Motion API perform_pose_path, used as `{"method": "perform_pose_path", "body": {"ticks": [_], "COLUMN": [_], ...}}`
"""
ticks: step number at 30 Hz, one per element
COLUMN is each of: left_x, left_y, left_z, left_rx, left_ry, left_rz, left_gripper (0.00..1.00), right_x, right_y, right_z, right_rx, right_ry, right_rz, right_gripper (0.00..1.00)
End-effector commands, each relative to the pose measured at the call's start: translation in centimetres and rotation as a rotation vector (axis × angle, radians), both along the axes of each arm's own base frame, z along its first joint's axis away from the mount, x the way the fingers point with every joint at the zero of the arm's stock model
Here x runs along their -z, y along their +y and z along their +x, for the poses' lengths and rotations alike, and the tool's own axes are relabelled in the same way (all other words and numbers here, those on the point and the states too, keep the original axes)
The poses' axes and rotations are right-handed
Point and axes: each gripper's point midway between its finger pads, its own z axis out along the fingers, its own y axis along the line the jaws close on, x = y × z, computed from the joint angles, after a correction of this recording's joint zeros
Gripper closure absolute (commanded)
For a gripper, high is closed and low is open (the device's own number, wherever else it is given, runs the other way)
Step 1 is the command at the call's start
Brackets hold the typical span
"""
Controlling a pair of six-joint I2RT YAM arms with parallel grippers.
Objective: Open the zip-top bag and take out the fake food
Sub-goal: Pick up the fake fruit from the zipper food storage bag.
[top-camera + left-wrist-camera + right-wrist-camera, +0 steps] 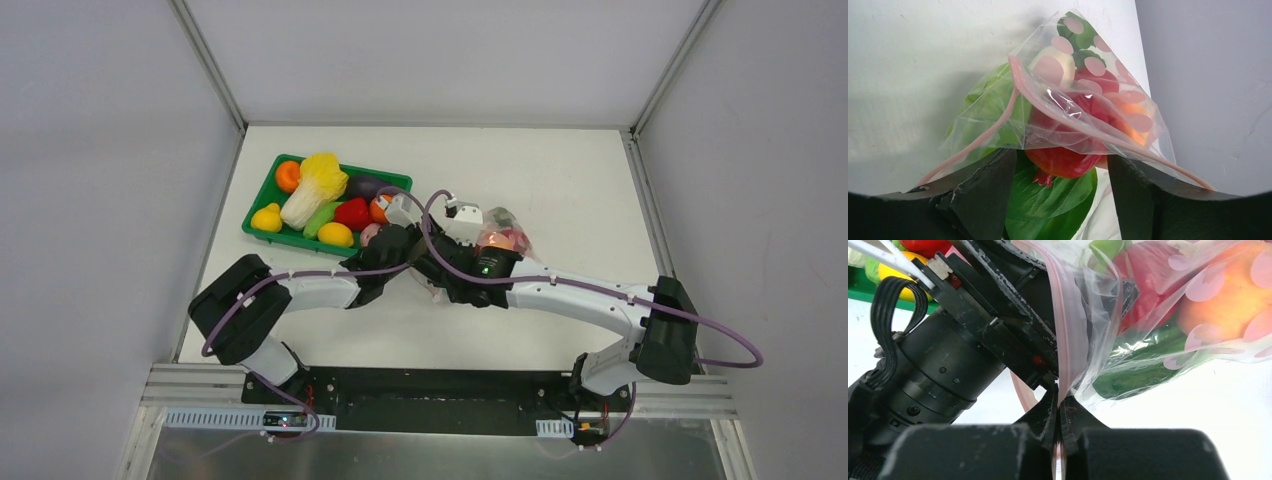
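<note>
The clear zip-top bag (510,232) lies right of the tray, its pink zip strip (998,125) parted. My left gripper (1063,167) is open with its fingers (978,200) spread inside the bag's mouth. The film drapes over them. Between them sit a red fruit (1063,159) and green leaves (1048,205). I cannot tell whether they touch the fingers. A peach (1140,120) and a white piece (1060,62) lie deeper in. My right gripper (1059,400) is shut on the pink strip (1064,340) at the bag's edge, beside the left gripper's body (948,365). The peach (1228,300) shows through the film.
A green tray (262,196) stands at the back left with the napa cabbage (315,185), an orange (288,175), yellow fruit (266,218), a red pepper (352,212) and an eggplant (365,185). The two arms cross at the table's middle. Grey walls enclose the table.
</note>
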Motion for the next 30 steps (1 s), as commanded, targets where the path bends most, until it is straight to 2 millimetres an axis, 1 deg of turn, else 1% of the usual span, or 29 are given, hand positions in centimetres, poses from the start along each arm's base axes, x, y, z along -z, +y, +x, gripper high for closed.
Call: {"method": "perform_pose_path", "body": {"ticks": [1,5,8,11,14,16,19,23,27,30], "left_x": [-1.8,-2.4,-2.2,-1.9,-1.7,-1.8,-2.4,-3.1,-2.8,-2.6], "left_y": [-3.6,-4.6,-4.9,-5.1,-5.1,-5.7,-6.6,-7.4,-8.4,-8.7], "left_z": [-1.6,-2.0,-2.1,-1.7,-0.8,-0.5,-0.1,0.3,0.3,0.4], "left_rx": [0.161,0.206,0.224,0.218,0.183,0.195,0.213,0.231,0.269,0.276], "left_ry": [-0.027,-0.015,-0.005,0.008,0.017,0.027,0.031,0.031,0.045,0.047], "left_rz": [-0.076,-0.136,-0.127,-0.132,-0.145,-0.171,-0.241,-0.310,-0.319,-0.333], "left_gripper": [0.32,0.32,0.27,0.26,0.24,0.23,0.27,0.35,0.38,0.42], "right_x": [-3.7,-3.6,-3.4,-3.4,-3.3,-3.0,-2.8,-2.4,-2.1,-1.9], "right_y": [3.0,3.2,2.8,2.9,3.4,3.8,4.0,3.3,2.9,2.6], "right_z": [1.7,1.7,1.9,2.0,1.8,1.5,1.3,1.3,1.3,1.4], "right_rx": [0.006,-0.002,0.011,0.004,-0.023,-0.039,-0.049,-0.031,-0.019,-0.012], "right_ry": [-0.089,-0.087,-0.098,-0.102,-0.095,-0.081,-0.071,-0.073,-0.075,-0.077], "right_rz": [0.193,0.197,0.189,0.197,0.211,0.227,0.246,0.236,0.231,0.224], "right_gripper": [1.00,1.00,1.00,1.00,1.00,1.00,1.00,1.00,1.00,1.00]}}
